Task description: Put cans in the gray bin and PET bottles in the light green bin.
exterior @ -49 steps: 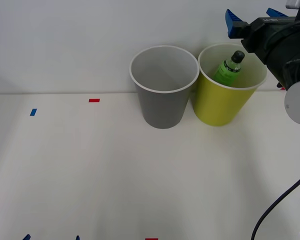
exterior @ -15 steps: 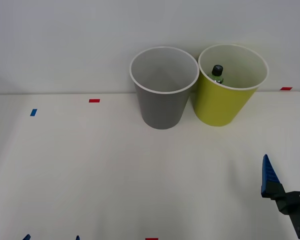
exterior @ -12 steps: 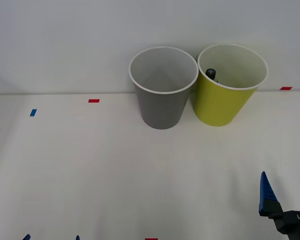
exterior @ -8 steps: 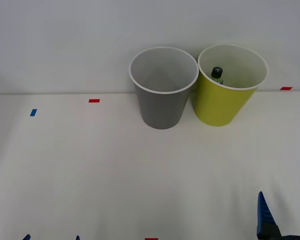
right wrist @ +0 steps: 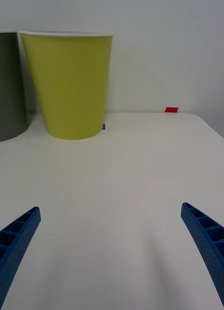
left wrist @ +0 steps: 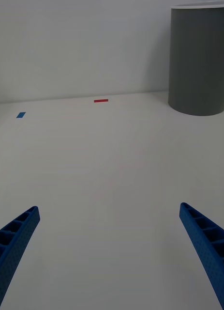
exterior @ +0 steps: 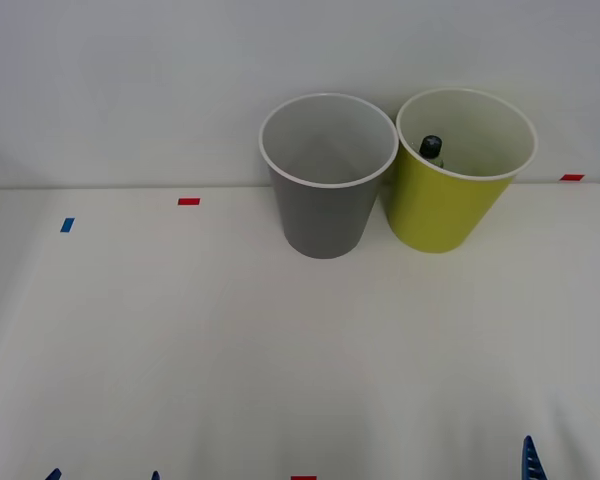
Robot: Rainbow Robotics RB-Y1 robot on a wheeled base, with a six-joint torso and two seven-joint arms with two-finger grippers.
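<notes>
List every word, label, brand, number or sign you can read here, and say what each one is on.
None: no readable text anywhere.
The gray bin and the green bin are plain.
The bottle shows just its cap above the rim; any label is hidden.
The tape marks on the table are blank.

A test room or lab, plain white worktop (exterior: 230,330), bare pale wall (exterior: 130,90) behind, small red tape marks (exterior: 188,201) and blue tape marks (exterior: 66,225) stuck on the worktop
</notes>
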